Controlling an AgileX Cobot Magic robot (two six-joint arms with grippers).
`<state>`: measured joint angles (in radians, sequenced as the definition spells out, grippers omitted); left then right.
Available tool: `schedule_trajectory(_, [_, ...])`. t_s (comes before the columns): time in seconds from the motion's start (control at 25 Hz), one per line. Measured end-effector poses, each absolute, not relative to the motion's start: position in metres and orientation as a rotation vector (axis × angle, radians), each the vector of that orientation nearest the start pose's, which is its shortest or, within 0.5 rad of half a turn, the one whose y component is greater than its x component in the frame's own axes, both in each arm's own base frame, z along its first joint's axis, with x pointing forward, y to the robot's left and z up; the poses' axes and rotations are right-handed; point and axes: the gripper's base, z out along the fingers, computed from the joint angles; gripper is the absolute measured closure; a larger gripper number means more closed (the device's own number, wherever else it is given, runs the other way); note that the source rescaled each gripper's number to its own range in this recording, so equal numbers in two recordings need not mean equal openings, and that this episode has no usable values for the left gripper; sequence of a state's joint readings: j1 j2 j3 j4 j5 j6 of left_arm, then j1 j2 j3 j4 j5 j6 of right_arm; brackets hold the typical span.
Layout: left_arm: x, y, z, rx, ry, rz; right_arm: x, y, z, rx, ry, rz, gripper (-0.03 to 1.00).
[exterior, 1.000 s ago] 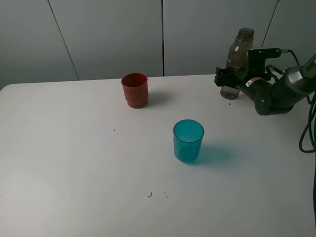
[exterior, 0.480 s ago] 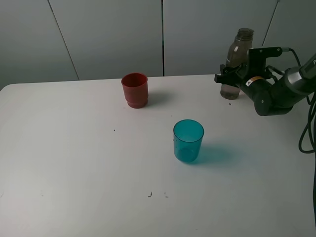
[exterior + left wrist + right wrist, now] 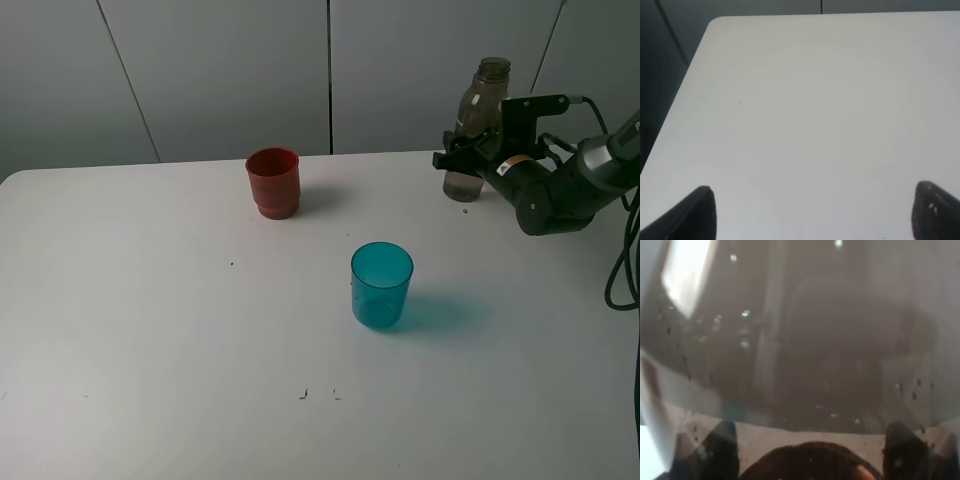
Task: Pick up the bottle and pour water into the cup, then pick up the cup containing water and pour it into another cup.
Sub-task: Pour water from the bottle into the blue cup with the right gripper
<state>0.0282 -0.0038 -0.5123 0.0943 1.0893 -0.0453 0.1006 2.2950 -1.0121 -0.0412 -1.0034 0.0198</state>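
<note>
Exterior high: bottle [image 3: 487,100] upright, neck up; right tool [image 3: 464,160] clamped low.

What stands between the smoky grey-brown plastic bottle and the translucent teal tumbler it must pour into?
Nothing visible. The right gripper is shut on the smoky grey-brown plastic bottle, and only bare white table lies between it and the translucent teal tumbler. The opaque red cup stands left of that line.
</note>
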Motion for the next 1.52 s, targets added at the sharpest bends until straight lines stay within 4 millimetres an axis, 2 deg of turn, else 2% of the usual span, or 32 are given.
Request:
schedule_trajectory(0.24, [-0.009, 0.007, 0.279, -0.082, 2.053, 0.102, 0.414, 0.051, 0.075, -0.215, 1.778, 0.132, 0.90])
schedule_trajectory(0.4, [-0.009, 0.007, 0.279, -0.082, 2.053, 0.102, 0.410, 0.055, 0.091, -0.284, 1.753, 0.147, 0.90])
schedule_trajectory(0.76, [-0.009, 0.007, 0.279, -0.082, 2.053, 0.102, 0.378, 0.050, 0.111, -0.443, 1.651, 0.191, 0.90])
schedule_trajectory(1.04, [-0.009, 0.007, 0.279, -0.082, 2.053, 0.102, 0.345, 0.045, 0.110, -0.452, 1.645, 0.230, 0.90])
schedule_trajectory(1.24, [-0.009, 0.007, 0.279, -0.082, 2.053, 0.102, 0.325, 0.049, 0.103, -0.562, 1.672, 0.234, 0.90])
schedule_trajectory(1.52, [-0.009, 0.007, 0.279, -0.082, 2.053, 0.102, 0.316, 0.052, 0.104, -0.725, 1.616, 0.152, 0.90])
